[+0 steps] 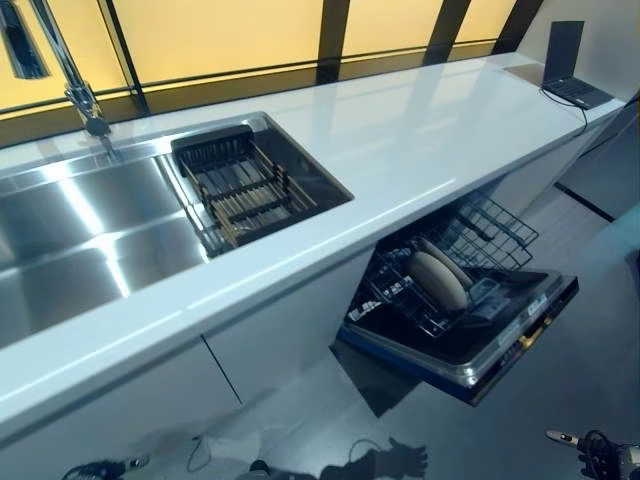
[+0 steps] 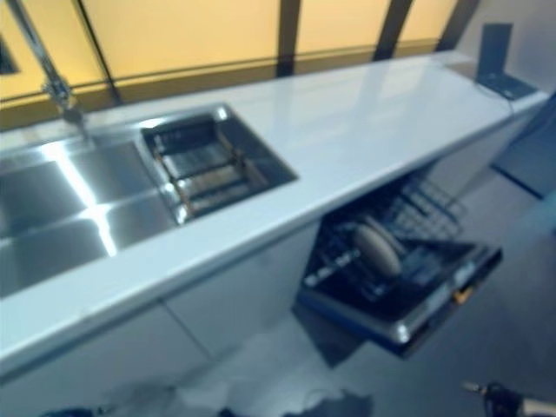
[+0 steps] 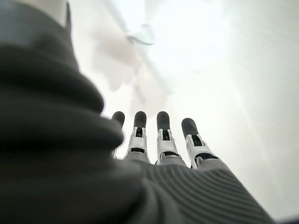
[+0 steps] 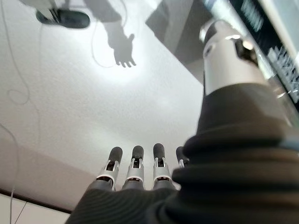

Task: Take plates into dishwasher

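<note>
Two plates (image 1: 437,277) are standing on edge in the rack (image 1: 450,262) of the dishwasher (image 1: 470,330), which is hanging open below the counter's (image 1: 400,140) front edge toward its right end. The left hand (image 3: 159,140) and the right hand (image 4: 135,175) are both hanging over the floor (image 4: 70,102) with fingers straight, holding nothing. A drainer (image 1: 240,185) is sitting in the sink (image 1: 90,230) at the counter's left end, and a laptop (image 1: 570,70) is standing at its far right corner.
</note>
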Tool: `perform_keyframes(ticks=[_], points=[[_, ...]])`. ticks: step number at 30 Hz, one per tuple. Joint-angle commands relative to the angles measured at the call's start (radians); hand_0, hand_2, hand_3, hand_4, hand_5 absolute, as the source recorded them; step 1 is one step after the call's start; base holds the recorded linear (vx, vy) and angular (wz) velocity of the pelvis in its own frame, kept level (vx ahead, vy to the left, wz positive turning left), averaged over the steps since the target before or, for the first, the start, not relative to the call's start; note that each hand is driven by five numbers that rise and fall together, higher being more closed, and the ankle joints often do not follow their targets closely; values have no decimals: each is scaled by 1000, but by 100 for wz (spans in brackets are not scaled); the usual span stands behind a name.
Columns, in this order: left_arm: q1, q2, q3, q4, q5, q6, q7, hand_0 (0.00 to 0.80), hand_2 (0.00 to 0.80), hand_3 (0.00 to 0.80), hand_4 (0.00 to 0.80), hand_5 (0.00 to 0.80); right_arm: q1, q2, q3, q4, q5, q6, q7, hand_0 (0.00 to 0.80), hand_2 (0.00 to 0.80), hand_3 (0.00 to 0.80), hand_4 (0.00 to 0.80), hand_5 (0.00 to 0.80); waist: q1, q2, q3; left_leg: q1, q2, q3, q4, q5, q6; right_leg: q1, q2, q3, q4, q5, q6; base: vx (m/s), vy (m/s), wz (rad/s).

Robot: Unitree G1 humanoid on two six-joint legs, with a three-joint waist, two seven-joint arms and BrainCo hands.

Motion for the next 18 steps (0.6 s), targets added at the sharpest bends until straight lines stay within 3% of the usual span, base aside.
perform_keyframes(ticks=[1, 3, 7, 12, 14, 15, 16, 18], points=[[-12, -57, 3, 12, -25, -37, 31, 0, 0, 0, 0, 0, -10, -37, -41, -35, 120, -21, -78, 0, 0, 0, 0, 0, -14, 27, 63, 62, 29, 40, -111, -5, 45, 14, -15, 32, 84, -59, -37, -259, -136, 7], [-20, -79, -14, 16, -21, -57, 39, 0, 0, 0, 0, 0, -29, -32, -49, -22, 134, -24, -97, 0, 0, 0, 0, 0, -27, 42, 61, 56, 21, 45, -160, 34, 41, 6, -17, 16, 82, -67, -45, -226, -130, 4], [-45, -73, -42, 27, -6, -56, 34, 0, 0, 0, 0, 0, -54, -6, -27, -23, 182, -36, -135, 0, 0, 0, 0, 0, -37, 76, 79, 51, 15, 33, -170, 50, 30, -28, -29, -2, 170, -119, -63, -191, -143, 5], [-16, -61, -47, 71, -64, -64, 34, 0, 0, 0, 0, 0, -64, 12, -3, -26, 292, -28, -171, 0, 0, 0, 0, 0, -43, 121, 125, 13, 27, -34, -181, 124, -13, -101, -14, -20, 350, -228, -143, -208, -258, 19], [39, -96, -4, 65, -106, -86, 31, 0, 0, 0, 0, 0, -54, 15, -20, -29, 357, -36, -171, 0, 0, 0, 0, 0, -57, 139, 129, 59, 51, 9, -366, 193, -33, -91, 19, -28, 323, -217, -163, -95, -221, 16], [51, -114, 8, 57, -95, -89, 28, 0, 0, 0, 0, 0, -51, 24, -27, -34, 385, -48, -181, 0, 0, 0, 0, 0, -60, 141, 132, 52, 48, 16, -367, 189, -31, -79, 32, -27, 302, -206, -163, -137, -205, 27], [61, -146, 15, 49, -83, -83, 33, 0, 0, 0, 0, 0, -46, 43, -38, -56, 497, -80, -197, 0, 0, 0, 0, 0, -67, 137, 137, 68, 40, 57, -346, 172, -14, -55, 44, -18, 255, -186, -162, -89, -145, 55], [60, -165, 28, 68, -76, -95, 24, 0, 0, 0, 0, 0, -45, 71, -61, -66, 596, -115, -189, 0, 0, 0, 0, 0, -66, 119, 121, 81, 32, 108, -163, 79, 8, -38, 26, -13, 190, -153, -158, -56, -75, 55]])
